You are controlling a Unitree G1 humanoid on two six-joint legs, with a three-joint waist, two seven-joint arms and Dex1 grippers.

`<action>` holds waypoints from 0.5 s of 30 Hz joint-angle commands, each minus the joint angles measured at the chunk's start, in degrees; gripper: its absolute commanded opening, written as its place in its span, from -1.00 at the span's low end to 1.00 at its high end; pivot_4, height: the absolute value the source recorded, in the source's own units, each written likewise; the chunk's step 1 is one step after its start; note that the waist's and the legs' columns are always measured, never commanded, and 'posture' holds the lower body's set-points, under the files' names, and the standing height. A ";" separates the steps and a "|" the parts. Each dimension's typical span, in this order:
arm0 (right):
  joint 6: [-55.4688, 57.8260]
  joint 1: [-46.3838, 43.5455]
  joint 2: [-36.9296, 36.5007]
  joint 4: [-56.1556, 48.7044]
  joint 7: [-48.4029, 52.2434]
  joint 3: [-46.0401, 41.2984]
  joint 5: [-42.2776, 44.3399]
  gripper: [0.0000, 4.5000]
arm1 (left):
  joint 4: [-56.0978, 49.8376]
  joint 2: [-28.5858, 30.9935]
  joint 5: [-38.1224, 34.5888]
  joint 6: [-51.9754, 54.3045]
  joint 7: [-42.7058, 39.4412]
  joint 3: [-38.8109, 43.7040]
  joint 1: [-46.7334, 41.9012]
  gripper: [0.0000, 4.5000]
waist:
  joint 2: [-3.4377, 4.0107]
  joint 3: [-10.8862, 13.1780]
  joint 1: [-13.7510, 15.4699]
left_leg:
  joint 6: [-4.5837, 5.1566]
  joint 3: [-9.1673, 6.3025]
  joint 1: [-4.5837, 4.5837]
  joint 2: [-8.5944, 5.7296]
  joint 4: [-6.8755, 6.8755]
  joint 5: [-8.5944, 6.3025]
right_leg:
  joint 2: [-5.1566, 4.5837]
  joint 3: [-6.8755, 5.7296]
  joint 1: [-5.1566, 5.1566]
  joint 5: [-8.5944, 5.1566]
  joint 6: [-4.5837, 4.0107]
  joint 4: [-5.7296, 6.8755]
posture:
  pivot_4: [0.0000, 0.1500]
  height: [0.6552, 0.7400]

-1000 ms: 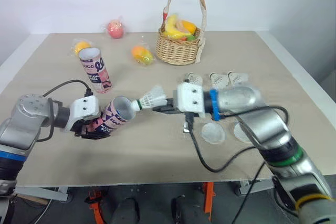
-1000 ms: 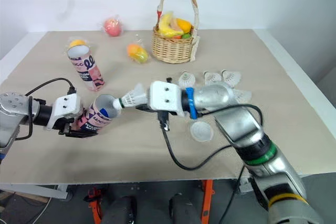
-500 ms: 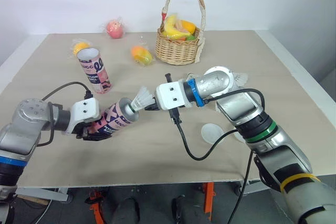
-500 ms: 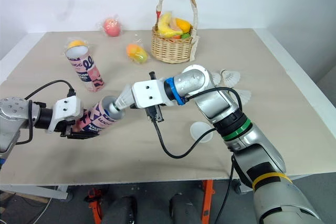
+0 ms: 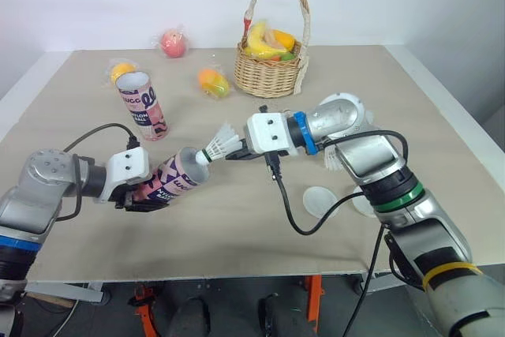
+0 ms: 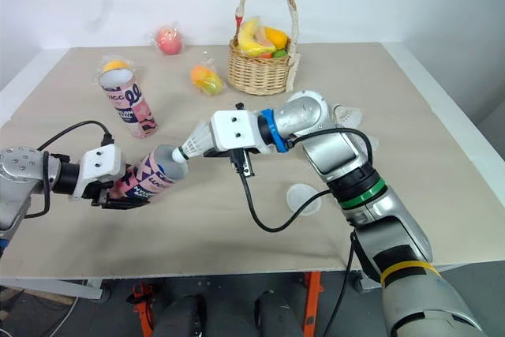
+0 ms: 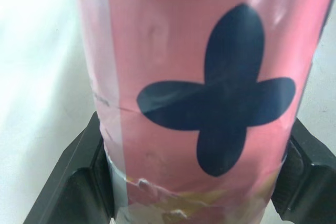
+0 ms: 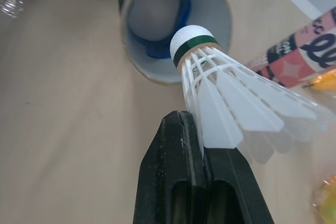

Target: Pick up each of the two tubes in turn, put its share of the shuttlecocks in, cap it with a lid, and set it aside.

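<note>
Tube (image 5: 170,177) tilted, clamped in left end effector (image 5: 142,195); right end effector (image 5: 239,154) pinches shuttlecock (image 5: 222,146), cork at tube's mouth

The pink tube (image 7: 199,77) stood close before the camera, printed with a dark navy four-lobed mark. The left gripper (image 7: 191,187) clamped it, one of its black fingers (image 7: 79,182) pressed to each side of the tube's wall. A greyish strip ran along one edge of the tube, and the pale table (image 7: 37,77) lay behind.
</note>
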 commanded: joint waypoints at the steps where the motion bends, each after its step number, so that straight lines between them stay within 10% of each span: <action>1: 0.54 -0.11 1.23 -2.87 -0.33 0.78 -0.96 -0.97 | 1.33 -1.21 -0.07 -0.11 -0.76 -2.55 0.42 0.46 | 0.00 0.00 0.02 | 0.00 0.00 0.00 0.00 0.01 0.00 | 0.00 0.00 0.00 0.00 0.00 0.00 | 1.00 1.00; 15: 0.84 -5.38 7.90 2.96 -0.45 2.26 -4.10 -0.97 | 1.29 -6.75 -3.98 0.61 0.56 -0.41 -6.26 0.46 | -0.23 0.12 0.66 | -0.01 -0.03 -0.34 0.00 0.10 0.01 | 0.04 -0.02 -0.28 0.20 -0.15 -0.01 | 1.00 1.00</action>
